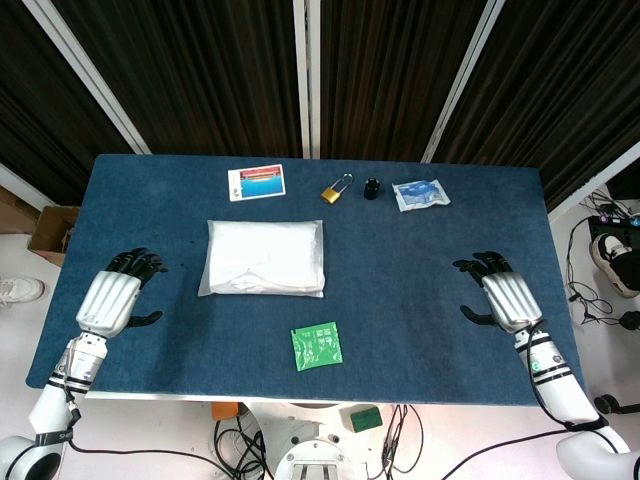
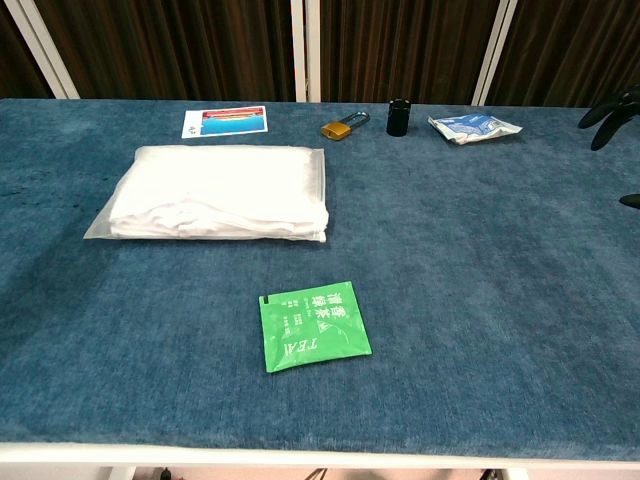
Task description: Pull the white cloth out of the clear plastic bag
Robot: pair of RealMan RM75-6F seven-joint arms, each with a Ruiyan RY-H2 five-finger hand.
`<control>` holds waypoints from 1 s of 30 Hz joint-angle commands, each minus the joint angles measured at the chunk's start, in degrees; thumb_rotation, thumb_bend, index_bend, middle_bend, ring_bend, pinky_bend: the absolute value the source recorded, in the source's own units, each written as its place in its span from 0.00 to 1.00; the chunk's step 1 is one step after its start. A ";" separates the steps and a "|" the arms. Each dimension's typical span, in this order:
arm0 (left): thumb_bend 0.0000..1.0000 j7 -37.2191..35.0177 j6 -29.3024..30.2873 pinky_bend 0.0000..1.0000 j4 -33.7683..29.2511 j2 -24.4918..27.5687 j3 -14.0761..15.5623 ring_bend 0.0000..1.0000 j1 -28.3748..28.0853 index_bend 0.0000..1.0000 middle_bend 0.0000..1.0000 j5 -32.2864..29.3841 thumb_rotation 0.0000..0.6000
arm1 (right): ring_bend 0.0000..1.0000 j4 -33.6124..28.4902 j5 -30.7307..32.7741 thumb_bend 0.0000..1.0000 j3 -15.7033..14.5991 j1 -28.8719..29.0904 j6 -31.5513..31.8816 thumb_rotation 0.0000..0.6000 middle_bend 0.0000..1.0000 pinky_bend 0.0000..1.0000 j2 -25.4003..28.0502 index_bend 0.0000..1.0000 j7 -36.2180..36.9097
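I see my left hand (image 1: 112, 298) near the tabletop's (image 1: 420, 300) left edge, fingers spread and holding nothing. Toward the middle lies the clear plastic bag (image 1: 265, 258) with the white cloth (image 2: 215, 195) folded inside. A photo card (image 1: 256, 182) sits by the far edge, then a brass padlock (image 1: 335, 189), a small black cap (image 1: 372, 188) and a blue-and-white packet (image 1: 420, 194). A green sachet (image 2: 313, 325) marked "TEA" lies near the front edge. My right hand (image 1: 506, 296) is spread and holds nothing by the right edge.

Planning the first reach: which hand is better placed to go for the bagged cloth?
Probably the left hand. The clear plastic bag with the white cloth lies left of table centre, nearer it than the right hand. Both hands are open, holding nothing.
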 commanded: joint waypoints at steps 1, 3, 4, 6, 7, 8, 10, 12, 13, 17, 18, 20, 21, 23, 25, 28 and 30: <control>0.07 -0.28 -0.32 0.20 0.42 -0.52 -0.06 0.14 -0.41 0.32 0.24 -0.02 1.00 | 0.13 0.12 0.22 0.21 -0.22 -0.09 -0.05 1.00 0.33 0.12 -0.45 0.25 0.18; 0.07 -0.38 -0.64 0.20 0.66 -0.91 0.03 0.14 -0.81 0.32 0.24 0.21 1.00 | 0.13 0.04 0.27 0.21 -0.33 0.78 -1.48 1.00 0.33 0.12 -0.75 0.25 -0.12; 0.07 -0.39 -0.67 0.20 0.72 -1.03 0.04 0.14 -0.94 0.32 0.24 0.30 1.00 | 0.12 0.01 0.41 0.21 -0.11 1.29 -2.04 1.00 0.33 0.11 -0.99 0.25 -0.25; 0.07 -0.71 -0.67 0.20 0.97 -1.31 -0.04 0.14 -1.20 0.32 0.24 0.39 1.00 | 0.07 -0.08 1.45 0.21 1.00 2.87 -3.61 1.00 0.30 0.04 -1.89 0.26 -1.08; 0.07 -1.39 -0.75 0.20 1.23 -1.56 -0.21 0.14 -1.35 0.32 0.24 0.18 1.00 | 0.05 -0.24 2.40 0.21 1.81 4.11 -4.99 1.00 0.29 0.02 -2.46 0.26 -1.99; 0.07 -1.99 -0.88 0.20 1.47 -1.76 -0.36 0.14 -1.47 0.32 0.24 -0.11 1.00 | 0.02 -0.45 3.15 0.21 2.44 5.19 -6.21 1.00 0.26 0.01 -2.89 0.26 -2.86; 0.07 -3.12 -1.33 0.20 2.27 -2.18 -0.74 0.14 -1.85 0.32 0.24 -0.75 1.00 | 0.00 -0.78 4.52 0.22 3.83 8.08 -9.22 1.00 0.23 0.00 -4.10 0.26 -5.07; 0.07 -3.43 -1.78 0.20 2.95 -2.36 -0.96 0.14 -2.16 0.32 0.24 -1.28 1.00 | 0.00 -0.76 6.35 0.24 4.89 10.68 -12.28 1.00 0.22 0.00 -5.21 0.26 -7.39; 0.07 -3.35 -1.99 0.20 3.29 -2.43 -1.07 0.14 -2.32 0.32 0.24 -1.61 1.00 | 0.00 -0.43 8.09 0.25 5.64 12.39 -14.20 1.00 0.22 0.00 -6.21 0.26 -9.25; 0.07 -2.93 -1.76 0.20 3.24 -2.51 -0.75 0.14 -2.19 0.32 0.24 -1.82 1.00 | 0.00 3.27 15.23 0.27 8.24 17.77 -18.66 1.00 0.20 0.00 -12.28 0.28 -14.36; 0.07 -2.81 -1.52 0.20 3.12 -2.48 -0.53 0.14 -2.02 0.32 0.24 -1.66 1.00 | 0.00 4.72 17.00 0.29 8.72 19.03 -19.58 1.00 0.19 0.00 -14.05 0.29 -15.30; 0.07 -2.54 -0.71 0.20 2.79 -2.36 -0.07 0.14 -1.51 0.32 0.24 -1.34 1.00 | 0.00 8.54 21.28 0.31 9.35 22.11 -21.75 1.00 0.17 0.00 -18.04 0.29 -18.43; 0.07 -2.56 -0.20 0.20 2.61 -2.30 0.13 0.14 -1.17 0.32 0.24 -1.23 1.00 | 0.00 10.75 23.83 0.31 9.50 23.82 -22.71 1.00 0.15 0.00 -20.33 0.30 -20.50; 0.07 -2.88 0.43 0.20 2.49 -2.27 0.34 0.14 -0.71 0.32 0.24 -1.23 1.00 | 0.00 13.66 27.76 0.31 9.74 26.17 -23.50 1.00 0.14 0.00 -23.78 0.30 -23.46; 0.07 -3.41 0.75 0.20 2.67 -2.31 0.51 0.14 -0.38 0.32 0.24 -1.33 1.00 | 0.00 16.72 31.53 0.32 10.07 28.44 -23.54 1.00 0.13 0.00 -27.70 0.32 -25.94; 0.07 -4.13 0.99 0.20 3.17 -2.53 0.79 0.14 -0.17 0.32 0.24 -1.13 1.00 | 0.00 20.77 34.67 0.32 10.79 30.88 -23.13 1.00 0.13 0.00 -32.59 0.34 -27.31; 0.07 -4.61 1.18 0.20 3.53 -2.64 0.96 0.14 -0.03 0.32 0.24 -0.95 1.00 | 0.00 22.85 35.34 0.32 11.29 31.91 -23.02 1.00 0.13 0.00 -34.93 0.35 -26.97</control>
